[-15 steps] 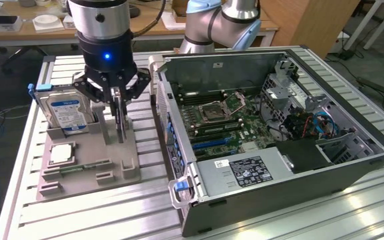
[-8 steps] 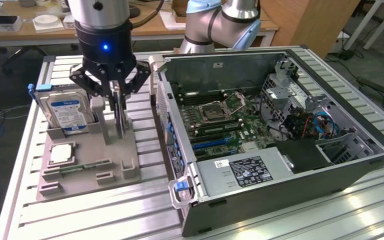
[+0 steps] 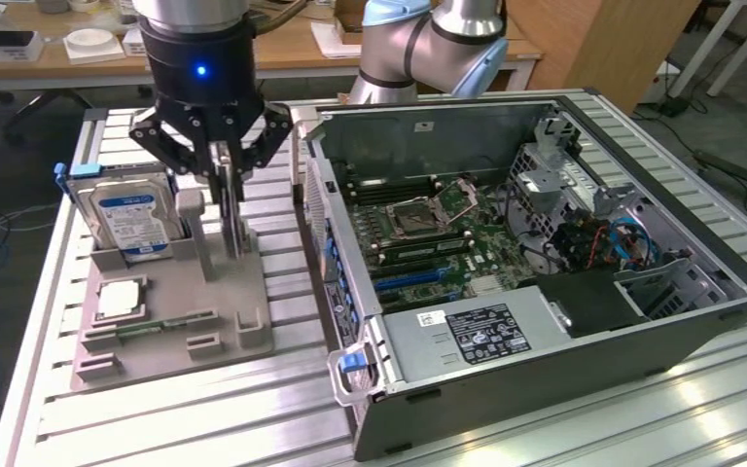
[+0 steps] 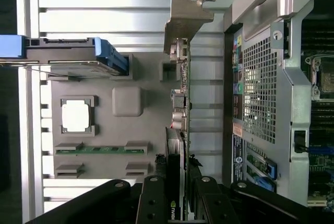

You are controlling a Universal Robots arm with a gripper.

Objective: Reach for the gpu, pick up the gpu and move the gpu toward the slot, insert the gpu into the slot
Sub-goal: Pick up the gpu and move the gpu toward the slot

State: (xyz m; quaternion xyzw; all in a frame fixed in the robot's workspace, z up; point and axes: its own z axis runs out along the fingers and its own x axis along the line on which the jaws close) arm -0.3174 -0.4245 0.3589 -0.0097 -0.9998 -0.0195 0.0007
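Jaws: pressed in from both sides on the top edge of the gpu, pinching it between the black fingers [image 4: 155, 195].
Gripper: black, multi-link gripper [image 3: 225, 167] [image 4: 177, 190], pointing straight down, with a blue light on the wrist above it.
Gpu: thin, flat, dark circuit-card gpu [image 3: 231, 219] [image 4: 180, 104] with a silver metal bracket [image 4: 185, 20] at one end. It stands upright on its long edge over the tray. Whether its lower edge rests in the tray's holder or hangs just above it is hard to tell.
Tray: grey moulded plastic tray [image 3: 172, 336] [image 4: 128, 135] with shaped recesses, directly under the gripper.
Hard drive: silver hard drive with a blue-white label [image 3: 133, 219] [image 4: 78, 63], standing on edge in the tray, just beside the gpu on the exterior view's left.
Processor: square silver processor chip [image 3: 121, 300] [image 4: 76, 115], flat in its recess.
Memory stick: small green memory stick [image 3: 153, 326] [image 4: 99, 150], standing on its long edge in slotted holders near the processor.
Case: dark metal computer case [image 3: 685, 321] [image 4: 271, 78], lying open just beside the tray on the exterior view's right.
Slots: blue and black expansion slots [image 3: 407, 277] on the green motherboard [image 3: 465, 233] inside the case. The gpu is outside the case, well apart from them.
Table: ribbed aluminium table [image 3: 192, 428] [image 4: 104, 10] under the tray and case.
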